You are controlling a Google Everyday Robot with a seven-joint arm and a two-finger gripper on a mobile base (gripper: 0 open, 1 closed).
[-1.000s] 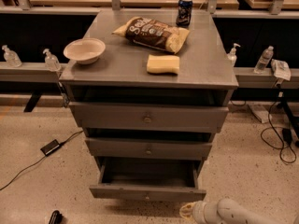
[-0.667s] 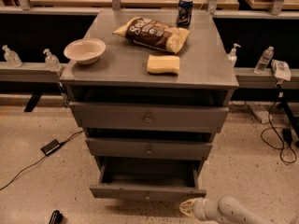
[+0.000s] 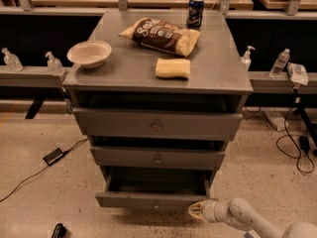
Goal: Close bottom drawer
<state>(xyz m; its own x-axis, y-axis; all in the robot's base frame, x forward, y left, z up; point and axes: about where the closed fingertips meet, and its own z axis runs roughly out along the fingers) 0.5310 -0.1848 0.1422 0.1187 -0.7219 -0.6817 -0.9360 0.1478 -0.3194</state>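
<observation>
The bottom drawer (image 3: 153, 200) of the grey cabinet is pulled out, its narrow grey front low in the view with a small round knob (image 3: 156, 207) at its centre and the dark inside of its box showing above. My gripper (image 3: 195, 210) comes in from the bottom right on a white arm (image 3: 237, 215). Its pale tip is at the right end of the drawer's front, touching or almost touching it.
Above are the mid-width drawer front (image 3: 157, 158) and the widest drawer front (image 3: 156, 125). On the cabinet top lie a white bowl (image 3: 89, 53), a chip bag (image 3: 161, 35), a yellow sponge (image 3: 173, 68) and a can (image 3: 195, 12). Cables (image 3: 292, 148) and a black adapter (image 3: 52, 156) lie on the floor.
My gripper has moved slightly left and down, towards the right end of the bottom drawer's front. The drawer stands a little less far out than before.
</observation>
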